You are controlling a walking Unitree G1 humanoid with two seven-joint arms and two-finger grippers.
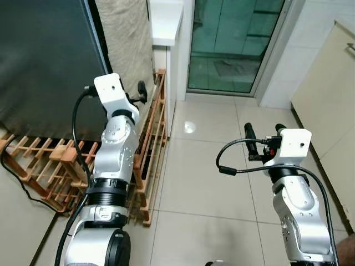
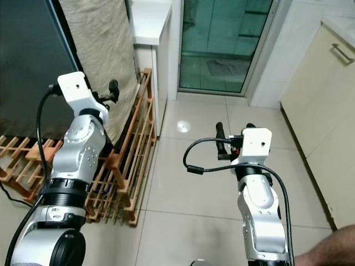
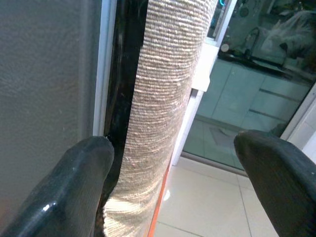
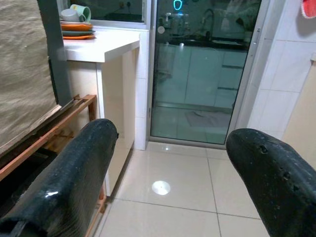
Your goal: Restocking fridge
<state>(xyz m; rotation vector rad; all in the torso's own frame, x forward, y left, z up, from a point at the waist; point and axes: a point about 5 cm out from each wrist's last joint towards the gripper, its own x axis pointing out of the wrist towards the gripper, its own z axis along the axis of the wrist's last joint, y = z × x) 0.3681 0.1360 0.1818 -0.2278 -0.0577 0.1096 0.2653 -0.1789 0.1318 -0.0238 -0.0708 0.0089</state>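
The fridge (image 1: 44, 61) is the big dark grey panel at the left, door closed, with a beige woven cloth (image 1: 125, 39) hanging down its side. My left gripper (image 3: 173, 163) is raised beside that cloth, near the door's edge, open with nothing between its fingers (image 3: 74, 182). My right gripper (image 1: 264, 130) is held up over the tiled floor to the right, well away from the fridge. It is open and empty, its fingers (image 4: 74, 168) wide apart.
A wooden slatted rack (image 1: 150, 160) stands upright under the fridge. Behind it stands a white counter (image 1: 165, 22) with stacked plates (image 4: 76, 27). A glass sliding door (image 1: 233, 44) is ahead, cream cabinets (image 1: 327, 100) at the right. Light tiled floor (image 1: 211, 166) lies between.
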